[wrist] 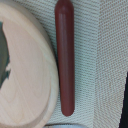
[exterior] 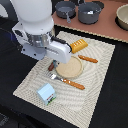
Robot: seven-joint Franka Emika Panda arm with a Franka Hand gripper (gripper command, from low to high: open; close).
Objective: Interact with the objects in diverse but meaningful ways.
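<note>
I have the gripper (exterior: 51, 64) low over the sausage (wrist: 64, 57), which lies untouched on the mat (exterior: 100, 70) beside the wooden board (exterior: 70, 67); the jaws are wide open, so grasping remains.

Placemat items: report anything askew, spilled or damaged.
Nothing spilled or broken. The sausage lies beside the round wooden board, off it; the bread loaf sits tilted near the placemat's far edge.
</note>
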